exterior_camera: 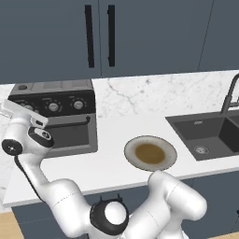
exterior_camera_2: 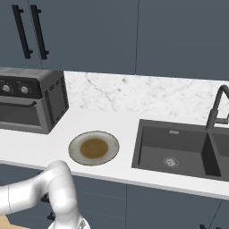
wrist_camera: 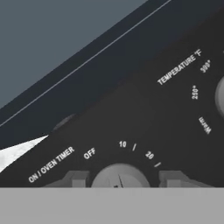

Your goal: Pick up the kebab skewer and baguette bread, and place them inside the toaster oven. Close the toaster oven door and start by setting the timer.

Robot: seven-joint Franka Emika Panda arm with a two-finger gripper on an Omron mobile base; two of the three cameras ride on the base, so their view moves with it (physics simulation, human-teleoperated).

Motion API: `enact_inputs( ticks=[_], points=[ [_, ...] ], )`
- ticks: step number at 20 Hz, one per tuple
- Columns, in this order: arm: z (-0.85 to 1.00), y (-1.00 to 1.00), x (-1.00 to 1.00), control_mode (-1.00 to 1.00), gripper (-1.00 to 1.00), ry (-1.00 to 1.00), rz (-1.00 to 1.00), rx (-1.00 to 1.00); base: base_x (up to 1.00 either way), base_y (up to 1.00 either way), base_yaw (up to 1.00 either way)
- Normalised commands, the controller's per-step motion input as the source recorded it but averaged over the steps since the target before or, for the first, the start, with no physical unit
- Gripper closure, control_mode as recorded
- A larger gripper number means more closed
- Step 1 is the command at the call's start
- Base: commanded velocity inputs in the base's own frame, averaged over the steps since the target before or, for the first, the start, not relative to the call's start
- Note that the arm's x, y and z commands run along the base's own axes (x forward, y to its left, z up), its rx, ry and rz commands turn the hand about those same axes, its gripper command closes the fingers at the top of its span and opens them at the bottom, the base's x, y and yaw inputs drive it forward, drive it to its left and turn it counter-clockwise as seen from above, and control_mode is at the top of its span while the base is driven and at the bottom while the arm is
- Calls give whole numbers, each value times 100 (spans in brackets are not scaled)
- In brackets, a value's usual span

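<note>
The toaster oven [exterior_camera: 56, 122] [exterior_camera_2: 31, 100] stands at the counter's left end, and its door [exterior_camera: 70, 136] [exterior_camera_2: 18, 114] is closed. My gripper [exterior_camera: 28, 110] [wrist_camera: 127, 179] is at the left end of the oven's black knob panel. It is open around the timer knob [wrist_camera: 120, 177], with one fingertip [wrist_camera: 81, 179] on each side. The knob's pointer sits near the 10 mark, past OFF. The hand view is strongly rolled. The kebab skewer and the baguette bread are hidden from view.
A round plate [exterior_camera: 135, 162] [exterior_camera_2: 76, 145] with nothing on it lies mid-counter. A dark sink [exterior_camera: 205, 135] [exterior_camera_2: 179, 154] with a faucet [exterior_camera: 231, 95] [exterior_camera_2: 217, 107] is to the right. Dark cabinets hang above. The temperature knob [wrist_camera: 220, 96] is beside the timer knob.
</note>
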Motion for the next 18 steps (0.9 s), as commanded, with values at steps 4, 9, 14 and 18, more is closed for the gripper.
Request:
enact_inputs(
  ticks=[4, 9, 14, 18],
  points=[
    [-30, 5, -6, -100, 100, -19, 0, 55, 0, 0, 0],
    [-6, 13, -16, -100, 100, -12, 0, 52, 0, 0, 0],
    [0, 22, -21, -100, 100, -10, -3, 55, 0, 0, 0],
    [0, 24, -28, -100, 100, -9, -8, 54, 0, 0, 0]
  ],
)
